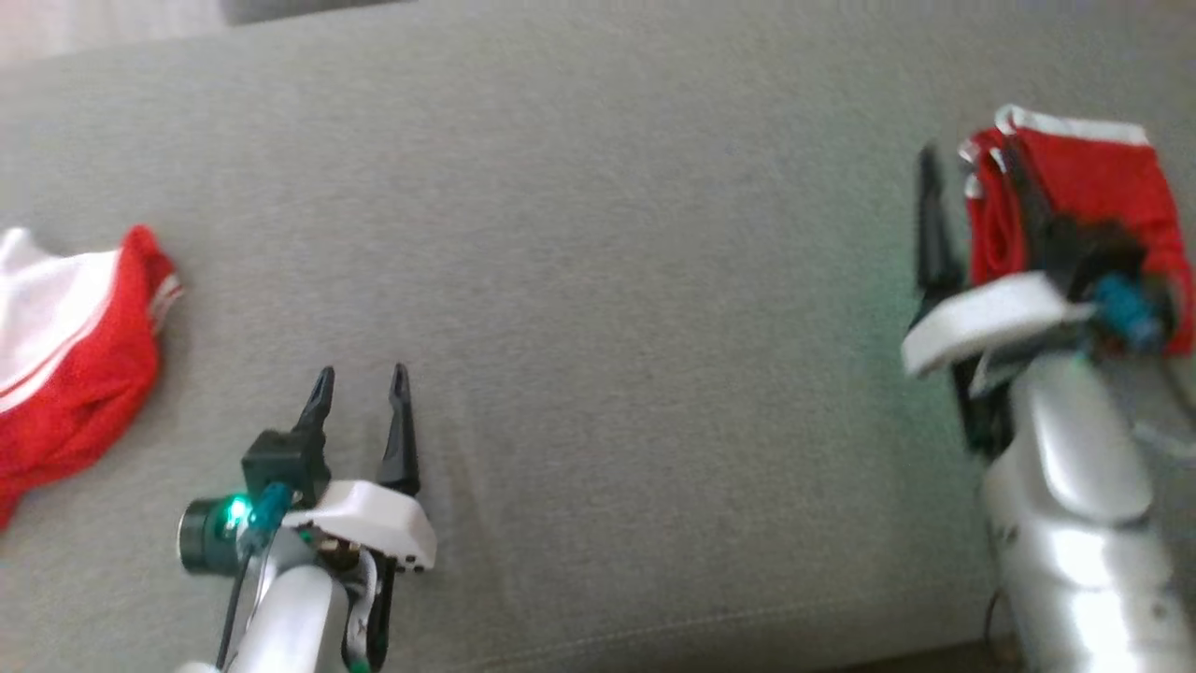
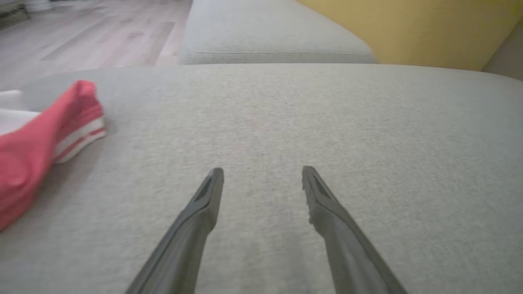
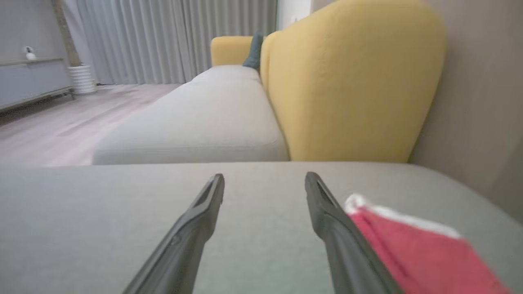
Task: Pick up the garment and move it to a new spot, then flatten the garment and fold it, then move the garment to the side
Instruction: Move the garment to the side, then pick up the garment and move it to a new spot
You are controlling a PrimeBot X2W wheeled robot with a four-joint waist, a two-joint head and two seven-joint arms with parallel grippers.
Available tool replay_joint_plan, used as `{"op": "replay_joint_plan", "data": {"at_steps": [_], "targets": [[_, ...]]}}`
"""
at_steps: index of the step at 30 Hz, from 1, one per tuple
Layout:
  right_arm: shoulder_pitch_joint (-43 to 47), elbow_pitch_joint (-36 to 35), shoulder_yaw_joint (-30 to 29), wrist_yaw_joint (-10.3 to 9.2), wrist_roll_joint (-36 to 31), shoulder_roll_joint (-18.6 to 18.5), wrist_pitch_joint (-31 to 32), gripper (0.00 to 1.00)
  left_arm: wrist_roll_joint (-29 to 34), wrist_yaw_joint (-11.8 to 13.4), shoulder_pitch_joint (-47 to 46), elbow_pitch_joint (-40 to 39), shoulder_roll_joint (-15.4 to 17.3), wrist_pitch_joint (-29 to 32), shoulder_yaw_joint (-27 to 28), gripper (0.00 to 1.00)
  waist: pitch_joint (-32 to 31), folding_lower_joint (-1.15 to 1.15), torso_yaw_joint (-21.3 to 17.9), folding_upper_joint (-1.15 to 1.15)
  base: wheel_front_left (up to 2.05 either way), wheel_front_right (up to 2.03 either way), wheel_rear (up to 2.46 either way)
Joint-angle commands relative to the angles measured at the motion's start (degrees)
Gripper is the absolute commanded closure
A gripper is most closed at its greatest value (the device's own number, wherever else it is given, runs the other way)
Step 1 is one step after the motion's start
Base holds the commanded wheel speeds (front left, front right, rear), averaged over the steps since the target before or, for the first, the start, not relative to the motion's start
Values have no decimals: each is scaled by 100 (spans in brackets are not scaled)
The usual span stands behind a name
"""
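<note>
The right gripper [image 3: 264, 179] is holding its jaws wide apart with nothing but bare grey cushion [image 1: 607, 234] showing between them. The folded garment [image 1: 1093, 187] is lying on that cushion just outside the jaws, hard against the outer face of the right-hand finger [image 3: 347, 245]; whether cloth and finger are actually touching I cannot tell. The red bundle is stretching lengthwise along the fingers, so its long axis is running almost parallel with them. Its white-trimmed edge is pointing the same way as the fingertips and sitting about level with them, while the rest is trailing back toward the wrist. The left gripper [image 1: 363, 374] is hovering high over the left front part of the cushion, its jaws also spread and gripping nothing, with plain fabric between and ahead of the tips. Well off to the left of those jaws, a second piece of clothing [image 2: 36, 139], red with white stripes and a white panel, is lying crumpled near the cushion's edge. Beyond both pairs of fingertips, another grey seat is running away beside a yellow backrest [image 3: 351, 81].
</note>
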Motion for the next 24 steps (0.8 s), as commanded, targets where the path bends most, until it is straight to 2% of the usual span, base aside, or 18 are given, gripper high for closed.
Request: {"op": "replay_joint_plan", "data": {"at_steps": [1,5,13,24], "targets": [[249,-219,380,19,337,52,-36,0,-21,73,3,-191,49,-29,249,0,-343,0,357,0,0,0,0],[933,-224,638,19,644,53,-36,0,29,179,225,-210,49,-29,330,0,-597,0,598,0,0,0,0],[1583,-335,753,19,878,54,-37,0,134,318,671,-251,49,-29,592,0,-982,0,738,0,0,0,0],[1830,-321,860,19,1016,54,-37,0,138,348,1017,-369,49,-29,759,0,-1179,0,715,0,0,0,0]]}}
